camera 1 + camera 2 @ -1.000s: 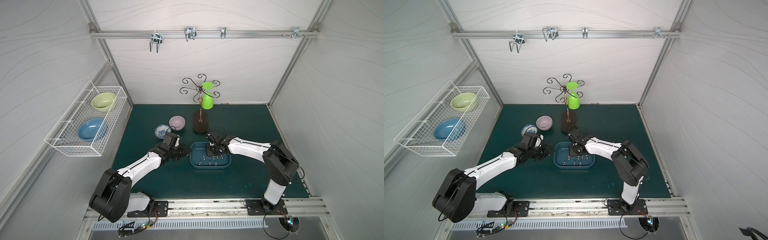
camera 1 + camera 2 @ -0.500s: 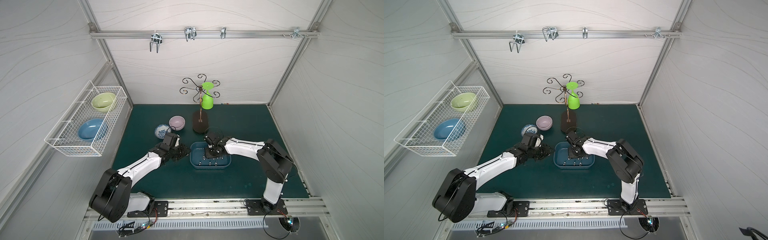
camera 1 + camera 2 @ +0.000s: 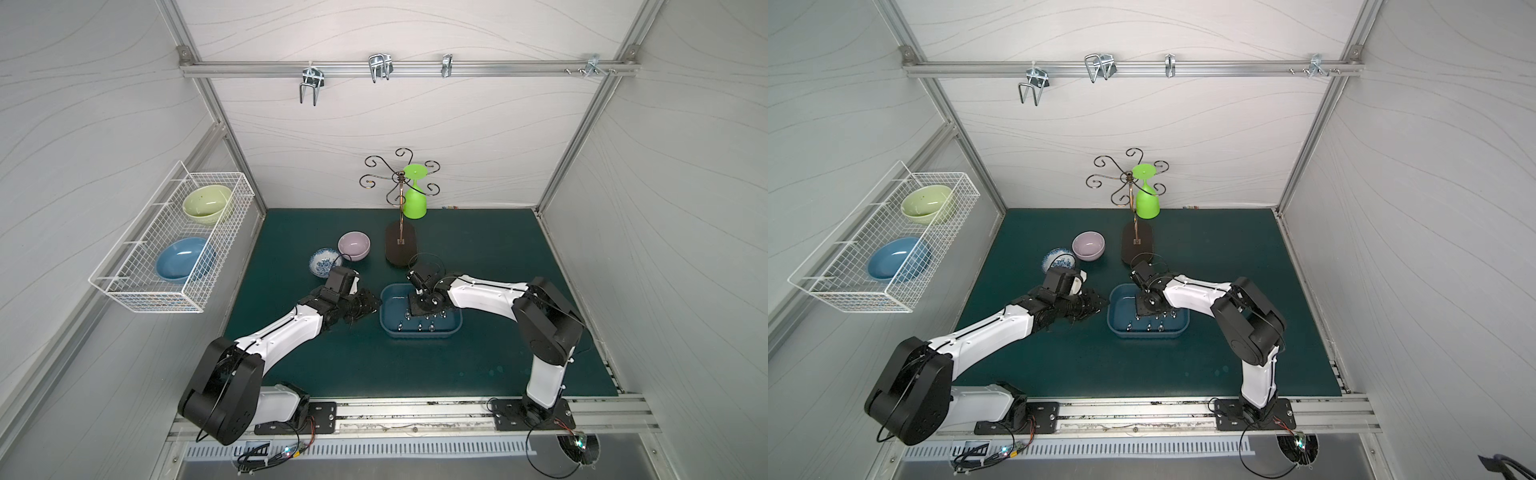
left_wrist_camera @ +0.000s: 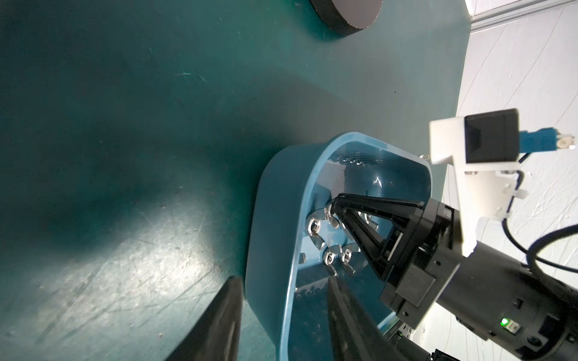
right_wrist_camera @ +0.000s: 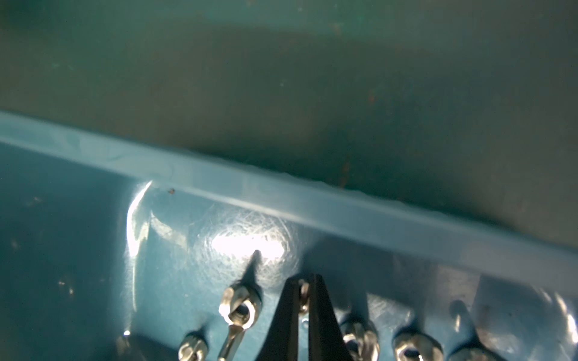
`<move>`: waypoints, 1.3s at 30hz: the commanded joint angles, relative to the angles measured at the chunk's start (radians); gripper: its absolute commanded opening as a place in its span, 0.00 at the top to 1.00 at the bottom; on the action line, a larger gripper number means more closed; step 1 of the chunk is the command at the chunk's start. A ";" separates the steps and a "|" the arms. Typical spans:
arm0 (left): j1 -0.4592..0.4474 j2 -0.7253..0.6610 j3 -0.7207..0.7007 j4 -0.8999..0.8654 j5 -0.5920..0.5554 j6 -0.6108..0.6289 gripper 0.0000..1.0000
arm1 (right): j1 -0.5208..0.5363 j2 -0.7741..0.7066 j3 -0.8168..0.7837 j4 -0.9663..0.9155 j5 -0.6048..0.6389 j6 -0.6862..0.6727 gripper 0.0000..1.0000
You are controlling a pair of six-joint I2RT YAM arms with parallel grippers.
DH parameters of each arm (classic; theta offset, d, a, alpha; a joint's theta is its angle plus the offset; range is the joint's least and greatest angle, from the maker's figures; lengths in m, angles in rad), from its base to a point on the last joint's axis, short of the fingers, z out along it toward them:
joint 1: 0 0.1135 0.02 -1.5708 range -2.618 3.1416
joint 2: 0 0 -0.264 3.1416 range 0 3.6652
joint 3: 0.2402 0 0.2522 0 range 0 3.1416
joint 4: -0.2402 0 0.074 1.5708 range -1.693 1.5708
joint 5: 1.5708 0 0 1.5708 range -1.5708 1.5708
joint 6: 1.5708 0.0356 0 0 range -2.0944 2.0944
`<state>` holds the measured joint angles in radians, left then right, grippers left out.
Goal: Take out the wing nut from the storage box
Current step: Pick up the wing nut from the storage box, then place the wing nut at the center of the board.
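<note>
The dark-blue storage box [image 3: 419,334] [image 3: 1146,334] sits mid-mat with several silver wing nuts [image 3: 419,328] on its floor. My right gripper [image 3: 417,315] [image 3: 1143,312] reaches down into it. In the right wrist view the right gripper [image 5: 304,281] is shut, with one wing of a wing nut [image 5: 304,295] pinched between its tips, close to the box's rim [image 5: 281,190]. My left gripper [image 3: 374,305] [image 4: 284,278] is open at the box's left wall [image 4: 269,218], holding nothing. Loose wing nuts [image 4: 314,226] lie beside the right fingers [image 4: 350,218].
A pink bowl [image 3: 354,245] and a small blue-patterned bowl [image 3: 324,262] stand behind the left arm. A wire cup stand on a dark base [image 3: 401,248] carries a green glass [image 3: 414,199] just behind the box. A white wire basket [image 3: 124,286] with two bowls hangs on the left wall.
My right gripper has closed on a wing nut inside the box, and its arm has drawn a little to the left. The left arm has not moved.
</note>
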<state>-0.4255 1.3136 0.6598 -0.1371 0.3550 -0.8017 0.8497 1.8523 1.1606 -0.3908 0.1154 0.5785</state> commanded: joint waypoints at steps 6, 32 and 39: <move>0.004 -0.001 0.002 0.046 0.008 -0.005 0.52 | 0.009 -0.052 0.009 0.004 0.048 -0.016 1.00; -0.279 0.157 0.239 0.065 0.037 0.032 0.53 | -0.332 -0.475 -0.266 -0.161 0.187 -0.035 1.00; -0.364 0.252 0.336 0.074 0.065 0.036 0.53 | -0.521 -0.488 -0.345 -0.146 0.169 -0.041 1.00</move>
<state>-0.7761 1.5383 0.9436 -0.0952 0.3981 -0.7860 0.3637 1.3773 0.8413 -0.5076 0.2855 0.5484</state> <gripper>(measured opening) 0.472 0.057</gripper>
